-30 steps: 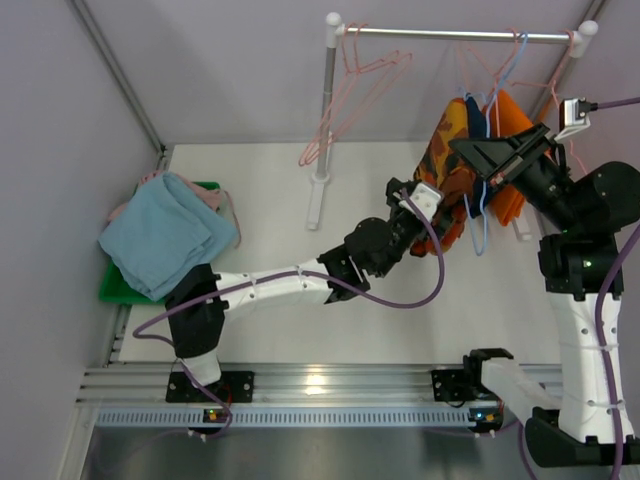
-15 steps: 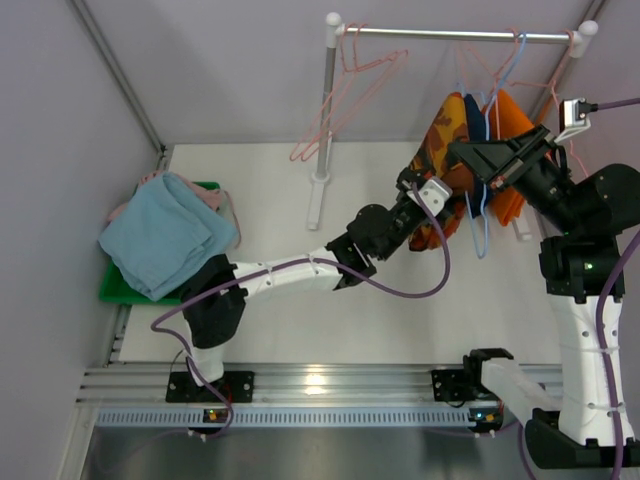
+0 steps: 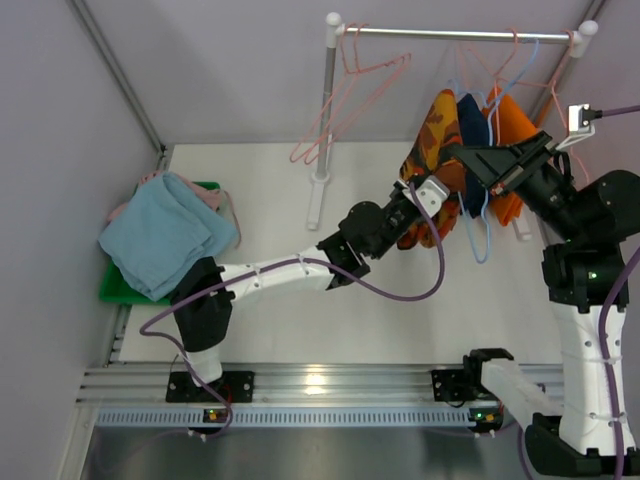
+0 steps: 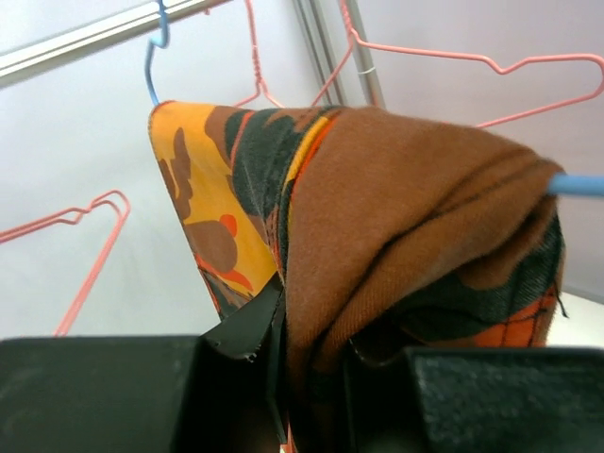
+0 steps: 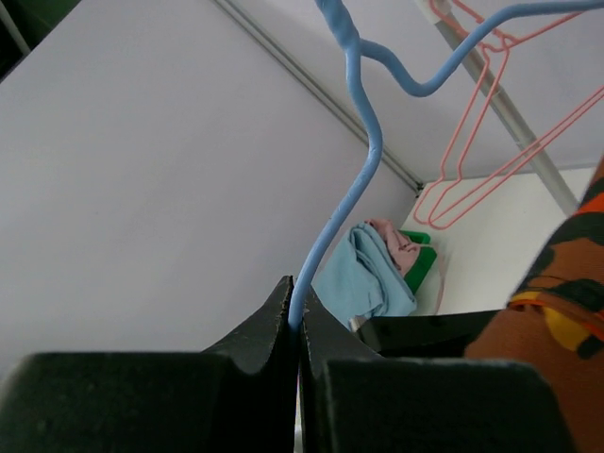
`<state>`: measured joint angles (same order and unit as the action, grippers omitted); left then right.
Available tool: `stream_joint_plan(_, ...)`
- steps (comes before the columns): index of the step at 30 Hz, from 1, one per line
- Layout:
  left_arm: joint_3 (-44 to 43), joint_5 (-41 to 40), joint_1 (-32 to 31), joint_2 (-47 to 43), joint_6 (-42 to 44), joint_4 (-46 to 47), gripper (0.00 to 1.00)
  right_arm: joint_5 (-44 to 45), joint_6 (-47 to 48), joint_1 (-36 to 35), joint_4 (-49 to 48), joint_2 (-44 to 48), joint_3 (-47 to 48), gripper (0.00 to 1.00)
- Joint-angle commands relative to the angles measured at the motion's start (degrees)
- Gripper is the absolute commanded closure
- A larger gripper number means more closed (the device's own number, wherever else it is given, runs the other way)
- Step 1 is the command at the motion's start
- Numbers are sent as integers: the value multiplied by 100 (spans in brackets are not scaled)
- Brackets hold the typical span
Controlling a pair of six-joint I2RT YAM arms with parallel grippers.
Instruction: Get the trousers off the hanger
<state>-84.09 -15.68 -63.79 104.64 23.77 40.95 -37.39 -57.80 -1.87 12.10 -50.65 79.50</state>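
Pinching the patterned trousers (image 4: 406, 208) tight in my left tool (image 4: 316, 368). They're draped over the blue hanger (image 5: 363, 160) right above it. My right tool (image 5: 297, 311) is clamped on that hanger's wire, so I reckon the pull goes sideways, toward my left.

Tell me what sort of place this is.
Probably a robot test cell dressed as a wardrobe, not a home: plain white walls box in the table, a small clothes rail carries wire hangers and patterned trousers, and two arms are bolted to an aluminium rail.
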Motion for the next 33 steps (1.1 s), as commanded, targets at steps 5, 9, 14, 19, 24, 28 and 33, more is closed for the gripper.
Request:
stream_joint_plan(5,-431,-75,33,-1296,-39,-165,100,1066,1218,-77,73,258,-163,100)
stream_joint_plan(9,-906,-49,16,-1463,-136,-473,100,1479,1473,-77,249,258,-479,100)
stream_joint_plan(14,-1441,30,-11,-1648,-495,-939,100,2076,1798,-77,592,205,-691,100)
stream_joint_plan(19,-1978,-119,-11,-1675,-856,-1325,100,2446,2141,-68,776,100,-831,100)
stream_joint_plan(24,-2646,-76,-11,-1614,-883,-1388,100,2701,2509,-77,978,29,-937,100)
stream_joint_plan(28,-3147,-207,-11,-1535,-673,-1213,100,2737,2721,-77,1014,38,-1060,100)
stream_joint_plan(33,-3876,-427,-19,-1236,39,-773,100,2798,3019,-77,1058,12,-1314,100)
